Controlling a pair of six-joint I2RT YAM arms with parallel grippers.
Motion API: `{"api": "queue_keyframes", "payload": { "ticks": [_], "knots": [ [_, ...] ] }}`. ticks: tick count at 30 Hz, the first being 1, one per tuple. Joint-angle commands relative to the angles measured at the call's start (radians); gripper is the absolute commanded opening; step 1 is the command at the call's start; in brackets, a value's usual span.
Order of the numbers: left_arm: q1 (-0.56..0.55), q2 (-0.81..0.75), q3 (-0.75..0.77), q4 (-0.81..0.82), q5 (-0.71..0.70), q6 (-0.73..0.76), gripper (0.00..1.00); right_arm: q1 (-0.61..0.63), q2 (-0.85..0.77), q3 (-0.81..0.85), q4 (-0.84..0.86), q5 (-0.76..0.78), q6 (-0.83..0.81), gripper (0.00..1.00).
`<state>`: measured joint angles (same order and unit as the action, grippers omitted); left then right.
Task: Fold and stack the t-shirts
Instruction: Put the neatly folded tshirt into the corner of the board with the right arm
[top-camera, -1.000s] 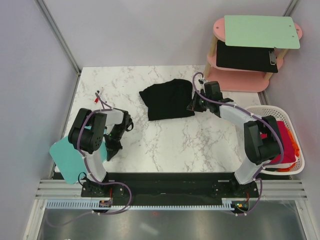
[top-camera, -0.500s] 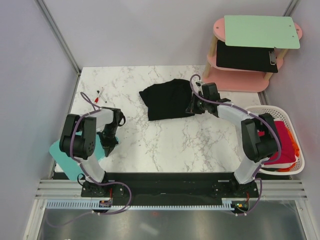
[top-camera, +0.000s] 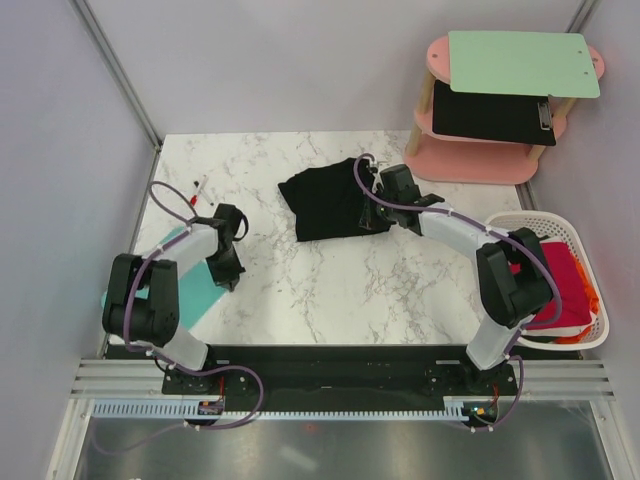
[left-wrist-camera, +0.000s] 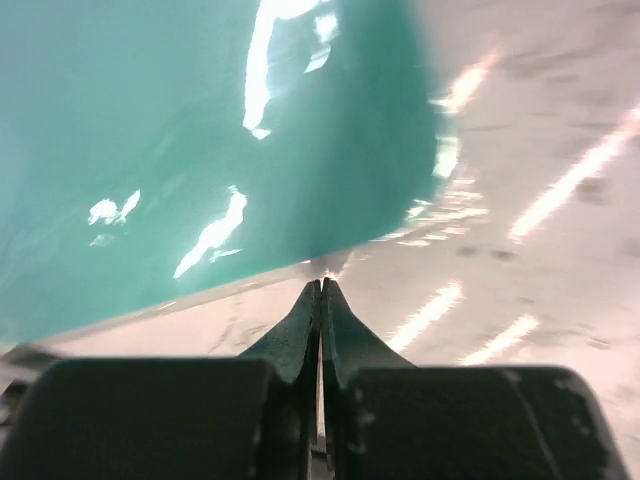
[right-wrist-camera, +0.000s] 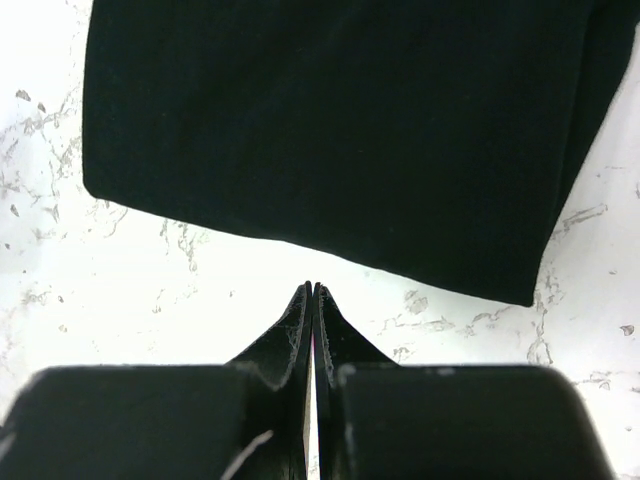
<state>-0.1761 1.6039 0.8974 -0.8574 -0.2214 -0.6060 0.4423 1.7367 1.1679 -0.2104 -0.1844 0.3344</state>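
Note:
The black t-shirt (top-camera: 328, 203) lies folded on the marble table, left of my right gripper; it fills the upper part of the right wrist view (right-wrist-camera: 340, 120). My right gripper (top-camera: 368, 216) (right-wrist-camera: 312, 287) is shut and empty, low at the shirt's right edge, with a strip of bare marble between tips and cloth. The crimson-red shirt (top-camera: 566, 280) and a bit of orange fabric (top-camera: 591, 300) lie in the white basket (top-camera: 528, 220). My left gripper (top-camera: 229, 278) (left-wrist-camera: 320, 283) is shut and empty, its tips at the edge of the teal cutting board (top-camera: 170, 278) (left-wrist-camera: 200, 130).
A pink three-tier shelf (top-camera: 480, 165) at the back right carries a mint-green board (top-camera: 520, 62) and a black clipboard (top-camera: 490, 115). A red and white pen (top-camera: 197, 190) lies at the back left. Grey walls close in both sides.
My right gripper has moved left up to the black shirt's edge. My left arm has swung outward, and the teal board has slid from the table's front-left edge further onto the table.

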Motion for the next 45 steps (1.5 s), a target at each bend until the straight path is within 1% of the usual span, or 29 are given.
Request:
{"api": "queue_keyframes", "payload": {
  "ticks": [1,2,3,5,6,7,8,9,11,12,13,14,15,16,17,18,19,25,28,30,34,39,45],
  "knots": [
    [-0.033,-0.248,-0.021,0.268,0.175,0.032,0.02,0.058,0.007,0.105,-0.003,0.057,-0.057,0.04],
    [-0.033,-0.290,-0.026,0.277,0.195,0.034,0.02,0.082,0.029,0.125,-0.010,0.063,-0.061,0.04],
    [-0.033,-0.332,-0.034,0.294,0.242,0.038,0.05,0.094,0.041,0.162,-0.011,0.074,-0.066,0.04],
    [-0.034,-0.456,-0.034,0.302,0.266,0.043,0.11,0.128,0.085,0.202,-0.011,0.082,-0.069,0.04],
    [-0.033,-0.496,-0.031,0.307,0.281,0.045,0.32,0.139,0.107,0.248,-0.014,0.085,-0.072,0.04],
    [-0.034,-0.528,-0.028,0.307,0.278,0.054,0.46,0.150,0.125,0.272,-0.015,0.086,-0.072,0.04],
    [-0.033,-0.583,-0.026,0.307,0.261,0.055,0.84,0.168,0.171,0.300,-0.020,0.086,-0.074,0.04],
    [-0.033,-0.607,-0.022,0.307,0.252,0.058,1.00,0.177,0.196,0.356,-0.021,0.091,-0.078,0.04],
    [-0.033,-0.656,-0.017,0.307,0.237,0.058,1.00,0.208,0.276,0.419,-0.032,0.097,-0.092,0.03],
    [-0.033,-0.670,-0.017,0.305,0.231,0.054,1.00,0.217,0.305,0.490,-0.037,0.106,-0.098,0.03],
    [-0.033,-0.677,-0.017,0.304,0.229,0.055,1.00,0.226,0.367,0.528,-0.046,0.123,-0.110,0.03],
    [-0.033,-0.679,-0.017,0.305,0.231,0.054,1.00,0.243,0.403,0.570,-0.072,0.131,-0.116,0.03],
    [-0.033,-0.680,-0.015,0.305,0.234,0.055,1.00,0.251,0.438,0.654,-0.086,0.132,-0.121,0.03],
    [-0.033,-0.679,-0.015,0.305,0.235,0.052,1.00,0.263,0.511,0.695,-0.101,0.143,-0.130,0.03],
    [-0.033,-0.674,-0.014,0.305,0.252,0.052,1.00,0.268,0.547,0.737,-0.131,0.143,-0.129,0.02],
    [-0.033,-0.667,-0.014,0.307,0.257,0.052,1.00,0.271,0.581,0.812,-0.147,0.145,-0.127,0.02],
    [-0.033,-0.664,-0.017,0.307,0.261,0.051,1.00,0.274,0.639,0.840,-0.155,0.143,-0.126,0.02],
    [-0.033,-0.654,-0.048,0.316,0.286,0.048,1.00,0.274,0.793,1.002,-0.152,0.151,-0.100,0.01],
    [-0.033,-0.656,-0.072,0.325,0.289,0.048,1.00,0.276,0.863,1.094,-0.145,0.178,-0.092,0.01],
    [-0.033,-0.659,-0.094,0.333,0.290,0.046,1.00,0.276,0.892,1.144,-0.142,0.242,-0.090,0.01],
    [-0.033,-0.654,-0.124,0.345,0.300,0.041,1.00,0.273,0.917,1.139,-0.086,0.328,-0.083,0.01],
    [-0.033,-0.645,-0.153,0.356,0.310,0.041,1.00,0.257,0.925,1.121,-0.092,0.375,-0.069,0.00],
    [-0.033,-0.642,-0.176,0.379,0.330,0.038,0.99,0.194,0.858,0.977,-0.103,0.384,0.008,0.00]
  ]
}}
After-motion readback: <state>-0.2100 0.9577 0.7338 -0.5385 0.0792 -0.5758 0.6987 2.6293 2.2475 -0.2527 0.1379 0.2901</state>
